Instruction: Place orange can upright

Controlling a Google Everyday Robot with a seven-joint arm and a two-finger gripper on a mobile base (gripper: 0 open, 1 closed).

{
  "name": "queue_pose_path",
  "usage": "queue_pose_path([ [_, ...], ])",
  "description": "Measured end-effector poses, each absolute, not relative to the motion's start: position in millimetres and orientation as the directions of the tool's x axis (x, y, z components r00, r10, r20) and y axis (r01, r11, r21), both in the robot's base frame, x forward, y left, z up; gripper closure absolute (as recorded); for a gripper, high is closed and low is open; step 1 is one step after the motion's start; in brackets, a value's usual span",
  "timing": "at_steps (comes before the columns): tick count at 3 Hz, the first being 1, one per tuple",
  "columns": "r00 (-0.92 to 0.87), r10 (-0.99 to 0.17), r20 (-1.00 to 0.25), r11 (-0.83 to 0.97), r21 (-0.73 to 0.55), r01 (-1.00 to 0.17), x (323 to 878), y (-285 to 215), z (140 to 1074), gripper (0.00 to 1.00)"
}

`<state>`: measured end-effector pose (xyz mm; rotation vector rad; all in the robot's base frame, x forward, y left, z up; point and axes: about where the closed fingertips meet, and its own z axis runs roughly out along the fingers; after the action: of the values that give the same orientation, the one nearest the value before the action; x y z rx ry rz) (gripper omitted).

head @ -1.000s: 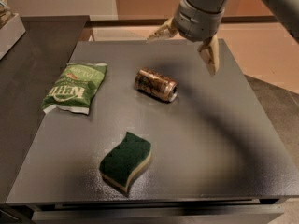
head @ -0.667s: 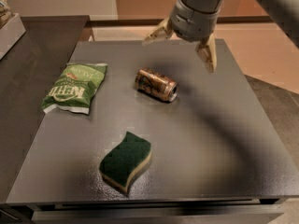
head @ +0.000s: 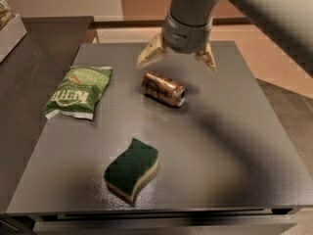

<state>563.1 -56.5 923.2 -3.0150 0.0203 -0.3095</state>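
Observation:
The orange can lies on its side near the middle of the grey table, its silver top facing right and toward me. My gripper hangs above and just behind the can, not touching it. Its two pale fingers are spread wide apart, one fingertip to the can's upper left and the other to its upper right. The gripper holds nothing.
A green chip bag lies flat at the table's left. A green and yellow sponge lies near the front edge. A darker counter adjoins on the left. The table's right edge drops to the floor.
The gripper has moved left and slightly down, from the can's back right to a spot centred above the can. The can, bag and sponge have not moved.

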Motion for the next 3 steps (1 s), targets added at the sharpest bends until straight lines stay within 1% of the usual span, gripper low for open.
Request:
queue_pose_path([
  [2,0.927,0.336,0.169,-0.937,-0.044,0.347,567,-38,905,0.0],
  [3,0.884,0.445,0.141,-0.89,-0.035,0.454,571,-29,893,0.0],
])
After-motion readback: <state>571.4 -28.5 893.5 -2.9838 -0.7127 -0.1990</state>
